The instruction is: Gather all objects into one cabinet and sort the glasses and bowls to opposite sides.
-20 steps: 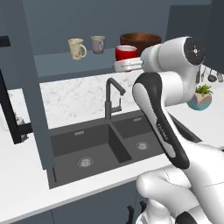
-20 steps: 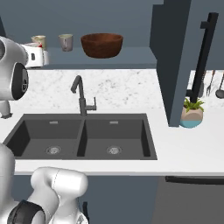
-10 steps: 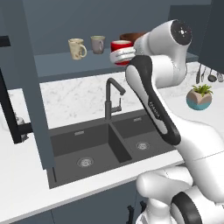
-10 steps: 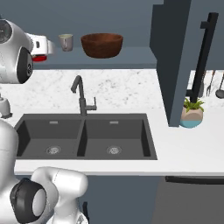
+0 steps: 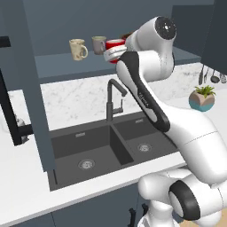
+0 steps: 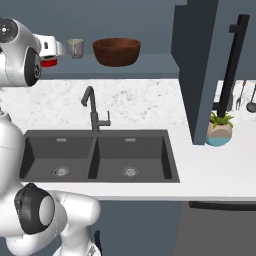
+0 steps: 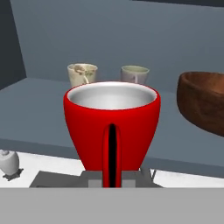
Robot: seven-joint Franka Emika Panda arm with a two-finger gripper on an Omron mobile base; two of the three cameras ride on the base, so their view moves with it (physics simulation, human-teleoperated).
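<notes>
The glossy red handled mug [image 7: 112, 127] is seen upright and close up in the hand view, its handle facing the camera and running down to the gripper [image 7: 112, 178], which is pinched shut on that handle. In the left base view the red mug [image 5: 114, 45] is held at the front edge of the cabinet shelf [image 5: 80, 66], just right of the grey-beige mug; whether its base touches the shelf can't be told. In the right base view a bit of red [image 6: 48, 62] shows below the white hand, at the shelf's left end.

On the shelf of the slate blue-grey wall cabinet, the cream patterned mug [image 5: 78, 48] is set nearest the left end, w/ the grey-beige handled mug [image 5: 99, 44] just beside it to the right; both are upright and apart. In the hand view they're seen behind the red mug, cream [image 7: 82, 74] left, grey-beige [image 7: 134, 73] right. The wide dark reddish-brown wooden-looking bowl [image 6: 116, 51] is placed towards the shelf's right side, well apart from the mugs, upright; its rim [image 7: 202, 103] is seen at the right edge of the hand view.

Below the shelf, a black double sink [image 6: 97, 155] w/ a black tap [image 6: 94, 110] is set into the white tabletop [image 6: 210, 170]. A round teal plant pot [image 6: 219, 132] is stood near the tabletop's right end, beside an open cabinet door [image 6: 200, 70] w/ a long black bar handle [image 6: 231, 65].
</notes>
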